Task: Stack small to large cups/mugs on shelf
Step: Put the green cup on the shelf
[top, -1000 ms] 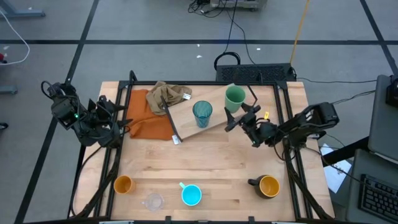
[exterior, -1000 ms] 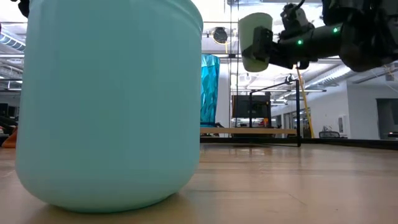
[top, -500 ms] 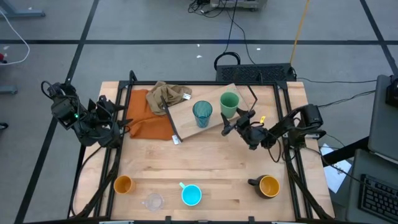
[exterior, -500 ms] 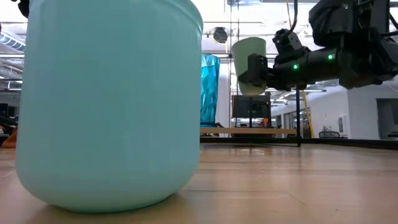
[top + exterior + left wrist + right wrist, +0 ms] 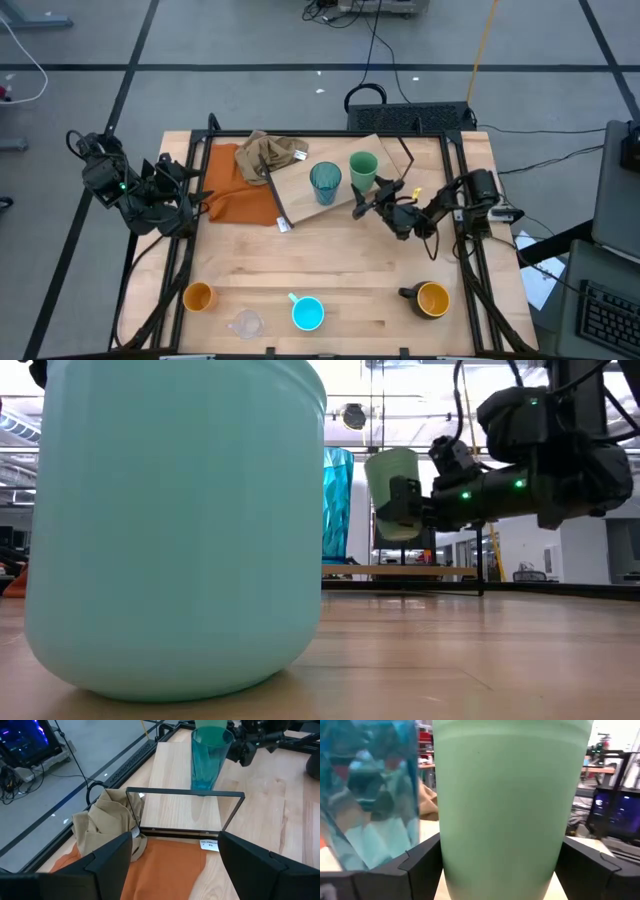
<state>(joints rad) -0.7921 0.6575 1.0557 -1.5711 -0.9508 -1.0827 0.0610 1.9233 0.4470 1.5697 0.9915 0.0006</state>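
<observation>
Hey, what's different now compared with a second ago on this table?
The right pincer, shut on the green cup, has carried it lower and toward the teal tumbler over the shelf; the cup now hangs beside the tumbler, not yet set down. The left pincer stayed open near the orange cloth, and the other cups along the front edge did not move.

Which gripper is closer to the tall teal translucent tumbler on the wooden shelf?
The right. The right gripper holds the green cup just beside the tall teal translucent tumbler over the wooden shelf. The left gripper waits far off at the table's left edge, beyond the orange cloth.
</observation>
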